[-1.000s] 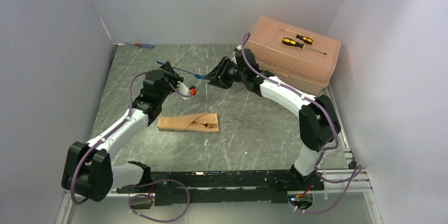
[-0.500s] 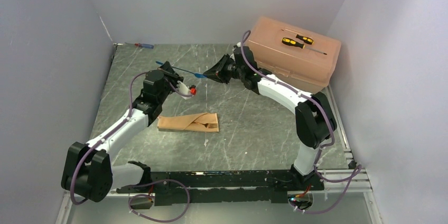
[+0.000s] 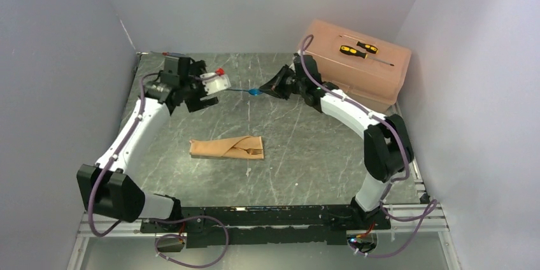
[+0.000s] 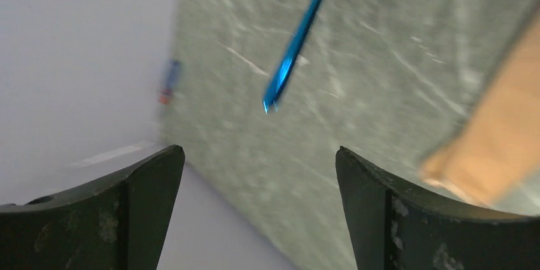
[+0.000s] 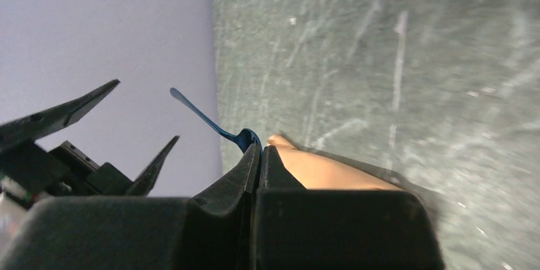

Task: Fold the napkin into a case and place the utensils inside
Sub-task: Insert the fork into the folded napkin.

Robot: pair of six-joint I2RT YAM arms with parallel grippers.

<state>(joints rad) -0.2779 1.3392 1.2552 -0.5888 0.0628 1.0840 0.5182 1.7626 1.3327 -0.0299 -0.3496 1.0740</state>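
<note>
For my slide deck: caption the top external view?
Blue utensil held at one end by the shut right gripper, left gripper open near its other end; gold fork in the napkin case.

The blue utensil [image 4: 297, 41] is seen as glossy metal, the case [image 3: 220, 148] as soft cloth, the table [image 3: 318, 155] as matt, veined stone.

Fork [image 3: 254, 151] in case [image 3: 216, 148]; screwdrivers [image 3: 357, 48] on box [image 3: 356, 80]

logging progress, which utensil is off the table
The blue spoon, pinched by the right gripper; the gold fork lies in the napkin case.
</note>
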